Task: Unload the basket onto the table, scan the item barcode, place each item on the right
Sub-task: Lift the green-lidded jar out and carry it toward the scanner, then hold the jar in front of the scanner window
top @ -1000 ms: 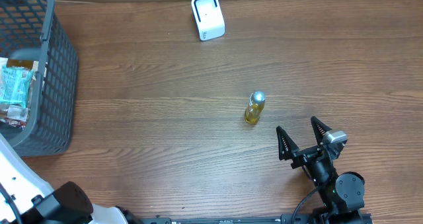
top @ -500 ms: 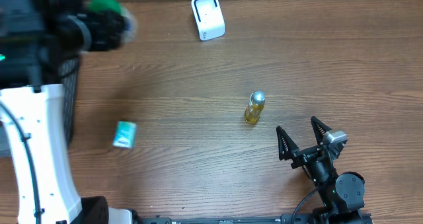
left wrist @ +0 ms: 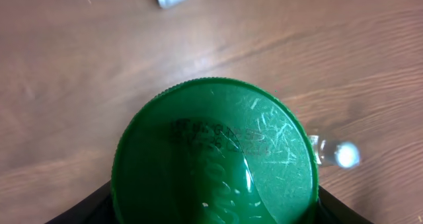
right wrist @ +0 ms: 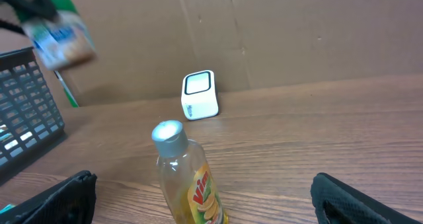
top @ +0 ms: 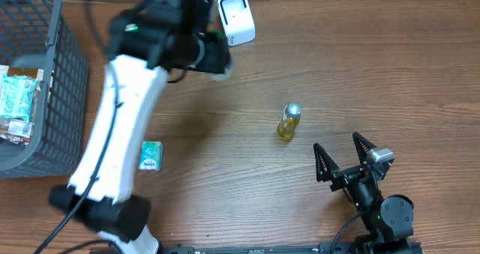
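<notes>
The left jaws, at the end of the left arm (top: 124,112) stretched across the counter (top: 360,67), are clamped on a green-lidded container (left wrist: 215,151), held in the air just beside the scanner (top: 235,18). Its lid fills the left wrist view. The right jaws stand wide and empty near the counter's front edge, facing an upright bottle (top: 289,123), while a small teal packet (top: 151,156) lies beside the left arm and a basket (top: 71,82) of goods sits far left.

Overhead looks straight down; right wrist looks low across the table (top: 375,59); these 2 share the scanner (top: 235,19).
</notes>
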Tool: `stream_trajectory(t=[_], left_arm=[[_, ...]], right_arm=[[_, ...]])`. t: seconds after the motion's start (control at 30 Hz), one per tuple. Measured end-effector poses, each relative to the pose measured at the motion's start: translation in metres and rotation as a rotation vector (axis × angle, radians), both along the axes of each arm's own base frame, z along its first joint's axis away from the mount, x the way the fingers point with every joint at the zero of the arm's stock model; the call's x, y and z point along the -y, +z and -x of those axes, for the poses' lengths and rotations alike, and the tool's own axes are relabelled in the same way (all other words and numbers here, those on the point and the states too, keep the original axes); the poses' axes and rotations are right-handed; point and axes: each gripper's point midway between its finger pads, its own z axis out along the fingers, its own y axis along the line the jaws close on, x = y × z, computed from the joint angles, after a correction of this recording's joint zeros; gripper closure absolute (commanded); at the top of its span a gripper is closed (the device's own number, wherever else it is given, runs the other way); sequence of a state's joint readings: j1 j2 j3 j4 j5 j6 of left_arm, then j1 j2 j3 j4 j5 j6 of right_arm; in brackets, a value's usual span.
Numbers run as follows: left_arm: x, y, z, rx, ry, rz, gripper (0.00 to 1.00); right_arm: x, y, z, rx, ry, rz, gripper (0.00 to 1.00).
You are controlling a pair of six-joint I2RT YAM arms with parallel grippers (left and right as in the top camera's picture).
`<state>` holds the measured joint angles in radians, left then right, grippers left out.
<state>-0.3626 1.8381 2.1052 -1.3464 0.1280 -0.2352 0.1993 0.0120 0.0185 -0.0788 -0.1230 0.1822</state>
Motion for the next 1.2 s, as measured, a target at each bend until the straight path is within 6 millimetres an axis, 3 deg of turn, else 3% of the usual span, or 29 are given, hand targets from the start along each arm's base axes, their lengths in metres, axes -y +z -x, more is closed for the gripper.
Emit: stream_trajectory(t=[0.3, 0.47, 0.6, 0.7, 1.2], left_arm=[[0.055, -0.105, -0.004, -0.229, 0.08, -0.115, 0.42], [0.094, -0.139, -0.009, -0.228, 0.051, -0.12, 0.41], [0.119, -0.15, -0.012, -0.187, 0.058, -0.115, 0.41], [0.125, -0.149, -0.018, -0.131, 0.079, -0.13, 0.41], [0.135, -0.14, -0.031, 0.008, 0.117, -0.181, 0.41]], right_arm=[[0.0, 0.0, 0.0, 0.0, 0.0, 0.0, 0.0], [0.0, 0.0, 0.0, 0.0, 0.0, 0.0, 0.0], [0.0, 0.0, 0.0, 0.0, 0.0, 0.0, 0.0], [0.0, 0.0, 0.0, 0.0, 0.0, 0.0, 0.0], [0.0, 0.0, 0.0, 0.0, 0.0, 0.0, 0.0]])
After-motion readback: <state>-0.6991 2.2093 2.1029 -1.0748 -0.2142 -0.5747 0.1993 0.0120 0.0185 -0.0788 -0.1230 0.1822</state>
